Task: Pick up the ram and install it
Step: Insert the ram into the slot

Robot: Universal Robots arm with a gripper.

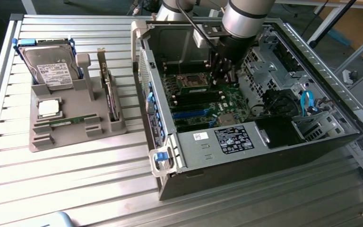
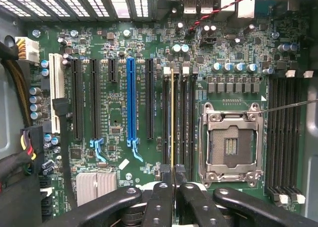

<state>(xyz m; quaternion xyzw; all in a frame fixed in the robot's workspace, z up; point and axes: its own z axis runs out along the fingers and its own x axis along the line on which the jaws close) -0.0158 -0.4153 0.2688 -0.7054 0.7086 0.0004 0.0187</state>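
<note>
A: Entry: the ram (image 2: 172, 117). In the wrist view it shows edge-on as a thin yellowish line, pinched in the gripper (image 2: 172, 187). The fingers (image 2: 160, 197) are clenched on it from both sides.

B: Where does it sit?

A: It runs lengthwise along the bank of black memory slots (image 2: 183, 122), just beside the open processor socket (image 2: 231, 142). It looks lined up with one slot. I cannot tell whether it touches the slot or hangs above it.

B: And from the room?

A: The arm (image 1: 245, 19) reaches down into the open computer case (image 1: 263, 156) at the upper middle of the exterior view, low over the motherboard (image 1: 213, 106). The grey tray (image 1: 43, 142) lies at the exterior view's left, well apart from the case. It holds the hard drive (image 1: 52, 66), the expansion card (image 1: 109, 90) and the processor chip (image 1: 47, 108).

B: Risks?

A: My judgement only:
- A slight sideways offset or tilt could land the edge on the slot wall, and pressing then would jam the stick or flex the board.
- If the notch faces the wrong way, it will not seat.
- Closed end latches would block it.
- The grip is on a thin edge, so the stick could slip or pivot under push.
</note>
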